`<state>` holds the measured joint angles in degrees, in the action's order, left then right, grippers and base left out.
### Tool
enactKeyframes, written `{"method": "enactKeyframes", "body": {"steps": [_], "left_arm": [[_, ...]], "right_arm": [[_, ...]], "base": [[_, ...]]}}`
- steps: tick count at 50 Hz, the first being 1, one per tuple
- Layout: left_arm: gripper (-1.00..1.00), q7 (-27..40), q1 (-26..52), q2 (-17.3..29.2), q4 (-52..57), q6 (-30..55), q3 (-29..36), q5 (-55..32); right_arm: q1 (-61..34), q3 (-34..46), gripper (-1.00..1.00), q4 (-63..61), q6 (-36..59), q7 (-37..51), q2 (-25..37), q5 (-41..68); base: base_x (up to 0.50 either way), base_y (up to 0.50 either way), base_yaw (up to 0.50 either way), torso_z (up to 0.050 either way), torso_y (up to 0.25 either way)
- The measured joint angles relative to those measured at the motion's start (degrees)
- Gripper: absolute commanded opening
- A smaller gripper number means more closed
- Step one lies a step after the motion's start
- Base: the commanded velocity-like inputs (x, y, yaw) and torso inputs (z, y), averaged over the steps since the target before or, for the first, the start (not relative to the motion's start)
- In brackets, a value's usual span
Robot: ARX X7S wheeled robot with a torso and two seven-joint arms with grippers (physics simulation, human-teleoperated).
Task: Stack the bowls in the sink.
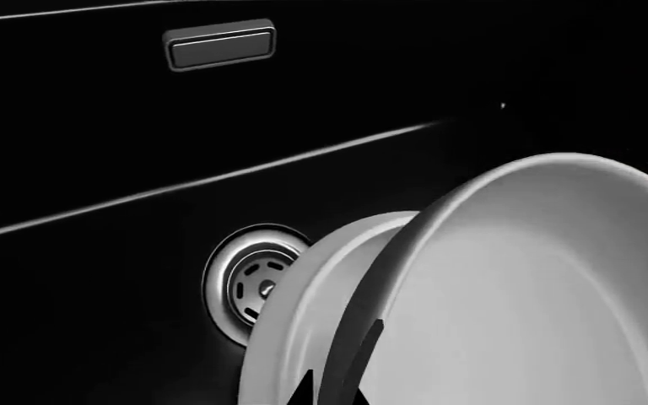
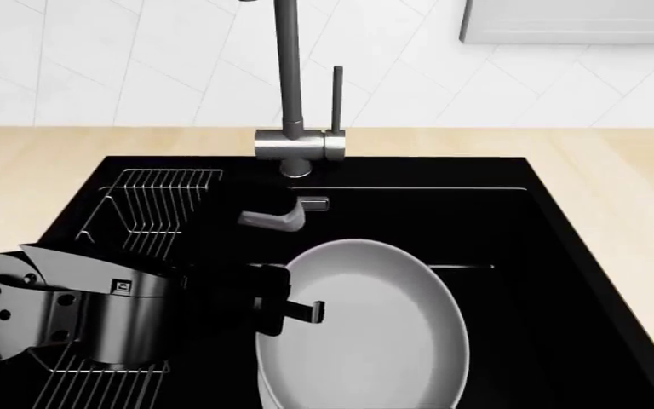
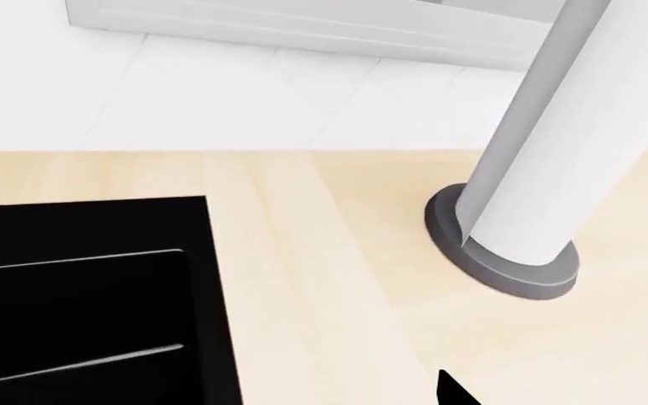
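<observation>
In the black sink [image 2: 554, 256], my left gripper [image 1: 330, 392] is shut on the left rim of the wide grey bowl [image 1: 526, 295], one fingertip on each side of its pale wall. The bowl is tilted and sits over the white bowl [image 1: 301, 312], whose rim shows beside the round steel drain [image 1: 251, 283]. In the head view the grey bowl [image 2: 373, 332] covers most of the white bowl [image 2: 268, 388], with my left gripper [image 2: 299, 308] at its left rim. My right gripper [image 3: 318, 398] is open over the wooden counter, and only one dark fingertip [image 3: 454, 392] shows.
A wire dish rack [image 2: 151, 209] fills the sink's left side under my left arm. The steel faucet [image 2: 289, 85] stands at the back edge. A white cylinder on a grey round base [image 3: 526, 169] stands on the counter near the right gripper.
</observation>
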<state>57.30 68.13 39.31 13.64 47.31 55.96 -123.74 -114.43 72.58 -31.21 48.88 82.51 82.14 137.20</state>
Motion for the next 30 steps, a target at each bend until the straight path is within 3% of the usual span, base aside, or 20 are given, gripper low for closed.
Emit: {"method": "enactKeyframes", "body": {"steps": [30], "left_arm": [[-1.0, -0.37, -0.11, -1.59, -1.69, 0.81, 2.16, 1.79]], "right_arm": [[1.0, -0.47, 1.0, -0.09, -0.09, -0.34, 0.25, -0.46]], "base": [[0.0, 0.0, 0.0, 0.0, 0.0]]}}
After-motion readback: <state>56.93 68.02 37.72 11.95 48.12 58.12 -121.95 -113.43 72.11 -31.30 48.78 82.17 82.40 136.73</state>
